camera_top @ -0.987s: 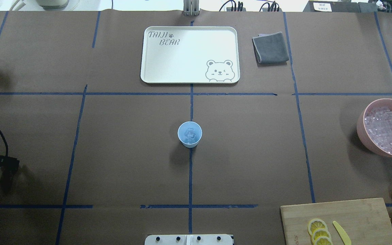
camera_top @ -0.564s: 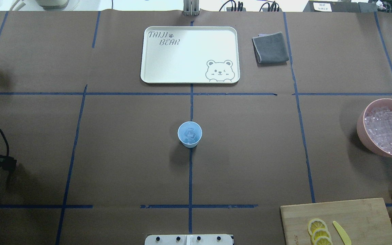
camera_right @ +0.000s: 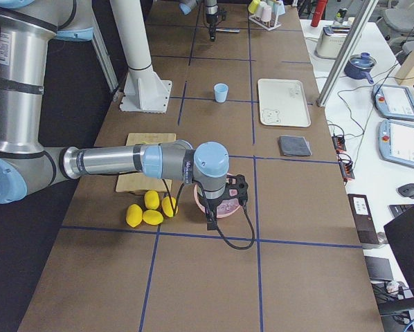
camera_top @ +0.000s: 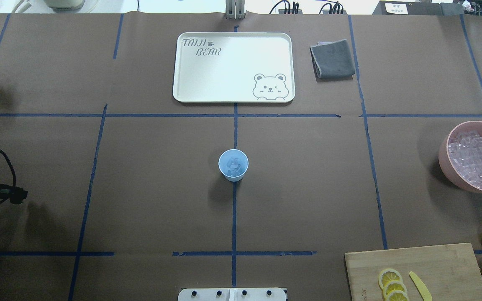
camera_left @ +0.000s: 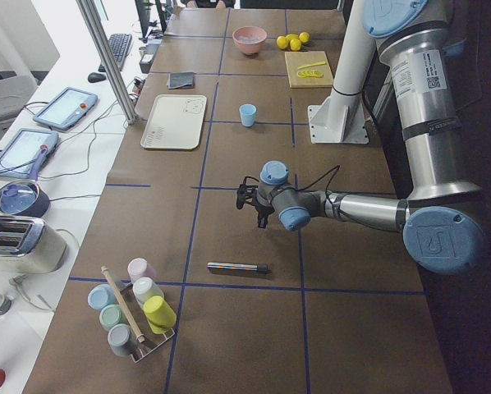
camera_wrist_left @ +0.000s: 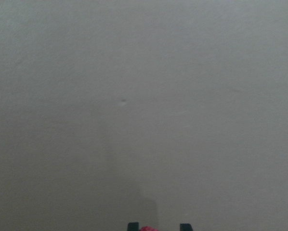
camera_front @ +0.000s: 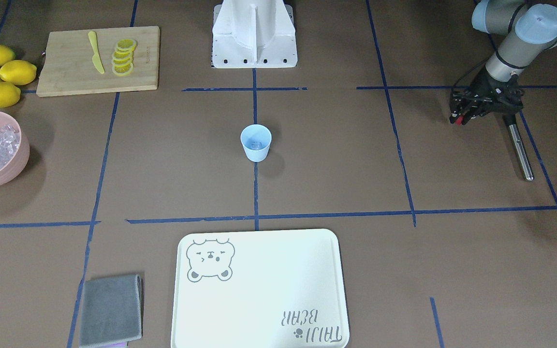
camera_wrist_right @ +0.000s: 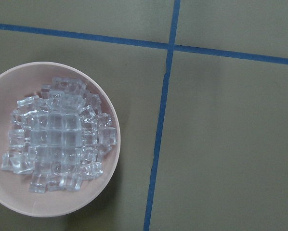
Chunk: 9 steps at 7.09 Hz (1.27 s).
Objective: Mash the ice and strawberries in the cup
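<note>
Left hand (camera_front: 458, 119) pinches the strawberry (camera_wrist_left: 147, 228), well apart from the cup (camera_top: 233, 177) of ice (camera_top: 234, 164); right hand (camera_right: 210, 218): open and empty

— What colours did you see?
— My cup (camera_front: 256, 152) was pale blue, its ice (camera_top: 234, 164) clear; the strawberry (camera_wrist_left: 147, 228) in my left gripper (camera_wrist_left: 158, 226) was red. Brown table (camera_top: 308, 188), blue tape (camera_top: 234, 217) grid.
— Along the edges?
— Pink bowl (camera_top: 444, 167), yellow lemons (camera_front: 3, 72), grey cloth (camera_top: 333, 58), cream tray (camera_top: 232, 75) with a grey bear (camera_top: 269, 88).
</note>
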Each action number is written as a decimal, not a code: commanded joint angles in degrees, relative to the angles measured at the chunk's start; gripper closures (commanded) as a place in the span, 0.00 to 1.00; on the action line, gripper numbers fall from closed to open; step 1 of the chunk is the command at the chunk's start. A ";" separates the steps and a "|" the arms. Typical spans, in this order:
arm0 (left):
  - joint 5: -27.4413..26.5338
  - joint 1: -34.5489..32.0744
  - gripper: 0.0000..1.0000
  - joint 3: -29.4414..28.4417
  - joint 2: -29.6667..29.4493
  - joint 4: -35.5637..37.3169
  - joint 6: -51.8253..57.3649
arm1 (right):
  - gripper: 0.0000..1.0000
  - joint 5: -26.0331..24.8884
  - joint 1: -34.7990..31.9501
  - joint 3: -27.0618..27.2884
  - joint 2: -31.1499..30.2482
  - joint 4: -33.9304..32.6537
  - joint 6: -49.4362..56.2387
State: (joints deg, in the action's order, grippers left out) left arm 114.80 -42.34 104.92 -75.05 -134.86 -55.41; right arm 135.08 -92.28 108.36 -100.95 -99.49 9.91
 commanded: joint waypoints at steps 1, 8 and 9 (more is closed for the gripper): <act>0.16 -0.38 1.00 8.15 -8.92 20.65 0.03 | 0.01 0.01 0.00 -0.08 -0.04 0.00 -0.06; -0.28 4.86 1.00 -5.72 -67.09 62.09 -7.93 | 0.01 -0.08 0.00 -0.34 0.05 0.00 -0.15; -5.15 8.55 1.00 -9.95 -70.46 60.17 -11.88 | 0.01 -0.08 0.00 -0.43 0.05 0.00 -0.07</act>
State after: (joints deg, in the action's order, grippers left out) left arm 113.50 -37.60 100.89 -139.67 -73.20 -62.77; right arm 135.00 -92.29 108.00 -100.89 -99.49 9.80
